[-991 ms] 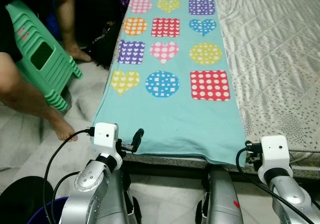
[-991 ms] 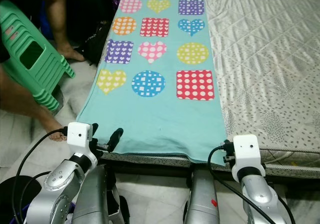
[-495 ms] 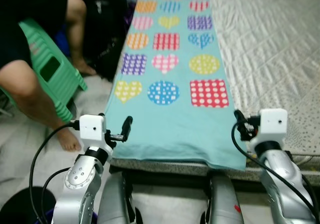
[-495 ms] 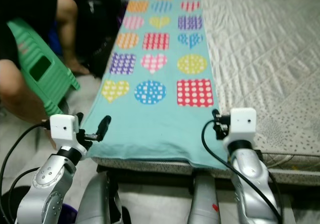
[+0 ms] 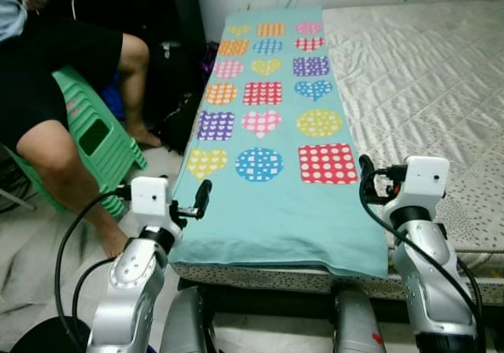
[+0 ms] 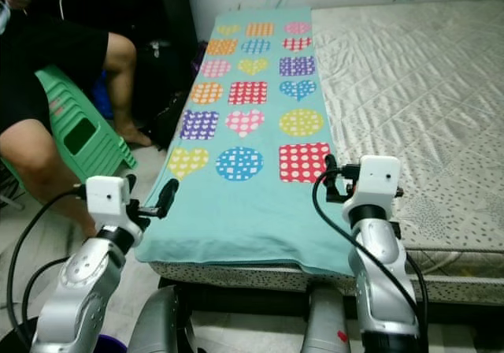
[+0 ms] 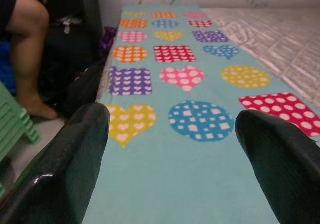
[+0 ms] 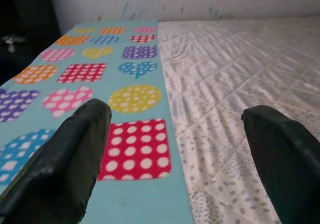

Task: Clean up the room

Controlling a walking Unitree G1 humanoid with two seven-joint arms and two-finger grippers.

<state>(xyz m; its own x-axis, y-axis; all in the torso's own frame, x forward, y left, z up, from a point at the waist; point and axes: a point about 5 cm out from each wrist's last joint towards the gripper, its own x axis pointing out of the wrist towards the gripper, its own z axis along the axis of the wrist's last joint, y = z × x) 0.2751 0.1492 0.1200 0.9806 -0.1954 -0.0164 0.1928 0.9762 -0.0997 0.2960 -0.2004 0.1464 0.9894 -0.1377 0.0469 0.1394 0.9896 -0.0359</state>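
One wide mattress (image 5: 425,69) in a pale quilted cover, stitched in diamond lines and speckled grey toward its near edge, takes up most of the scene. Along its left side lies one long turquoise blanket (image 5: 268,203), smooth and flat, its near end hanging just over the mattress edge. It is printed with hearts, circles and squares in yellow, blue, red, pink, purple and orange, set three to a row in six rows, each shape filled with dots, checks or tiny hearts. To the left, one person (image 5: 55,101) in dark shorts sits on a stack of green plastic stools (image 5: 90,140) with a rectangular slot in the side, bare feet on the light floor. A dark bag (image 5: 177,113) rests against the bed beside them. The left gripper (image 7: 170,149) hovers over the blanket's near left corner, fingers spread wide and holding nothing. The right gripper (image 8: 175,149) hangs over the blanket's right border where it meets the quilt, likewise spread wide and empty
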